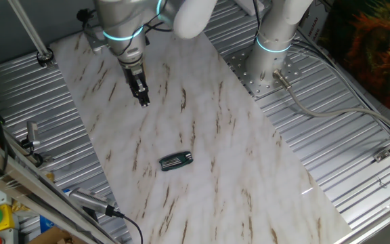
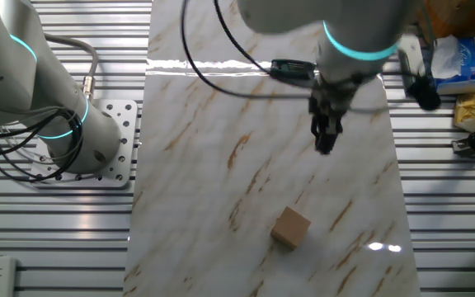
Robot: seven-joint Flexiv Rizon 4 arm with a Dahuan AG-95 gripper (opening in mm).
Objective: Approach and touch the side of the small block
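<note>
Hanging from the arm, the hand (image 1: 143, 100) is pointing straight down over the marbled worktop (image 1: 235, 156), its two dark fingers (image 2: 323, 140) showing as one narrow tip from the angle of either view; whether any gap is remaining between them cannot be told from either one. Nothing is sitting between the fingers. The small block (image 2: 290, 227), a plain tan wooden cube, is resting on the worktop well apart from the hand, nearer the lower edge of the other fixed view, with a corner turned toward the camera. A dark ribbed oblong object (image 1: 175, 161) is lying flat on the worktop, also apart from the hand.
</note>
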